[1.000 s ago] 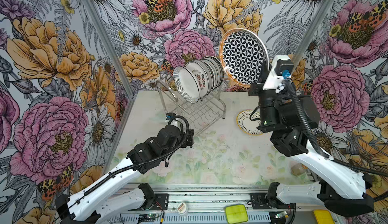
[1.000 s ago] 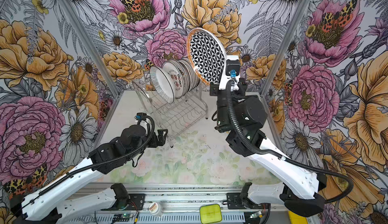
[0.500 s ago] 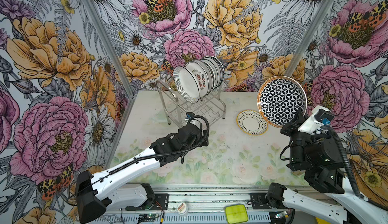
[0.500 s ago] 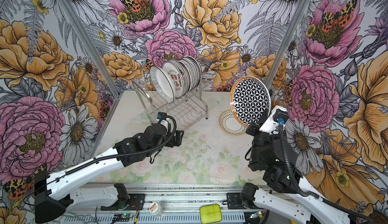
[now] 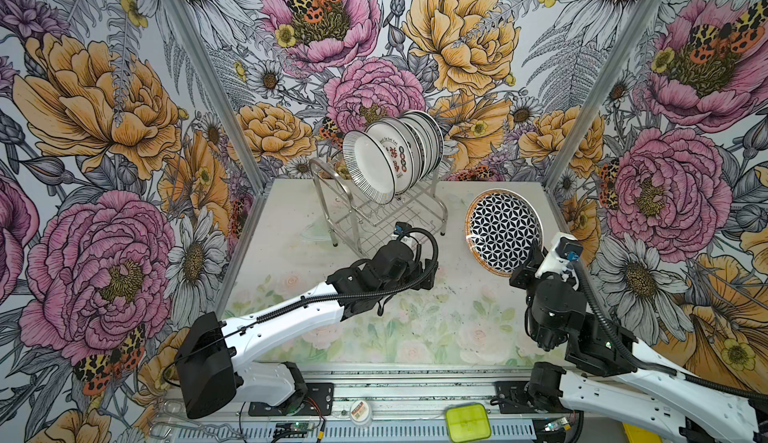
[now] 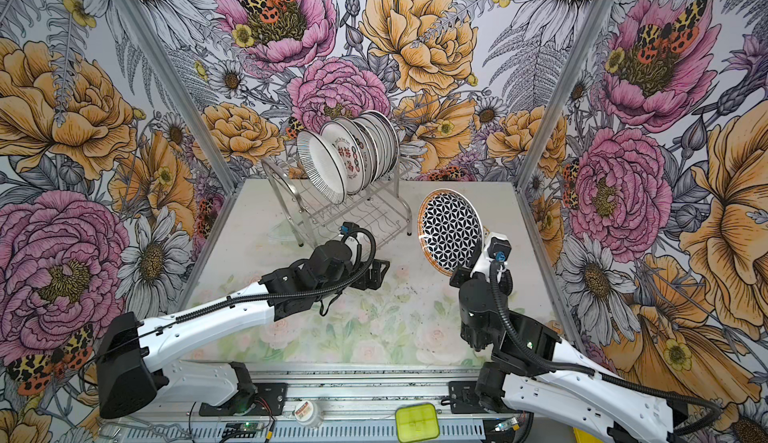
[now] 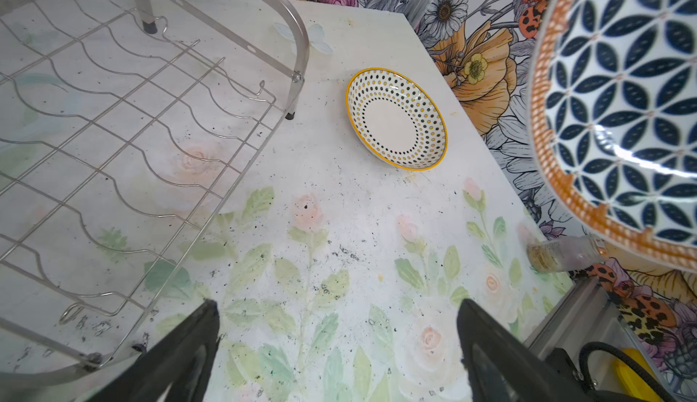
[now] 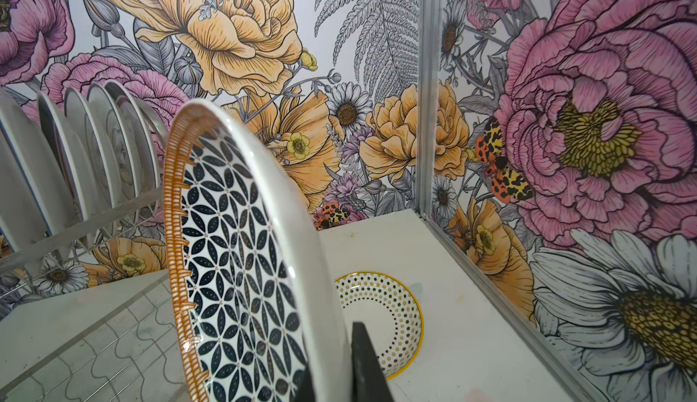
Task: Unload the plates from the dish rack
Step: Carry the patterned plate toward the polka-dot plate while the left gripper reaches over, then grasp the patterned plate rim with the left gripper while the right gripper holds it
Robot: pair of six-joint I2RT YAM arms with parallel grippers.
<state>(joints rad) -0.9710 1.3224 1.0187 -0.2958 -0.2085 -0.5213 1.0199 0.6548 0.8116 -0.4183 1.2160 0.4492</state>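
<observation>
R gripper (image 8: 333, 373) clamps round black-lattice orange-rim ceramic plate (image 5: 503, 231), 3 o'clock of steel wire rack (image 5: 382, 229); L gripper (image 7: 335, 306) wide, empty.

Your dish rack (image 5: 376, 220), shiny steel wire on two tiers, stands at the back of the table (image 5: 374, 337). Its upper tier carries a tight row of white plates (image 5: 415, 146) on edge, all leaning. The front plate (image 5: 368, 166) has a black striped rim, and the second plate (image 5: 397, 158) bears red characters. Right of the rack you have the black lattice plate (image 5: 503, 231), orange-rimmed and tilted nearly on edge, pinched at its rim by the right gripper (image 8: 335, 372). A dotted, yellow-rimmed plate (image 7: 396, 119) lies flat on the table below it.
</observation>
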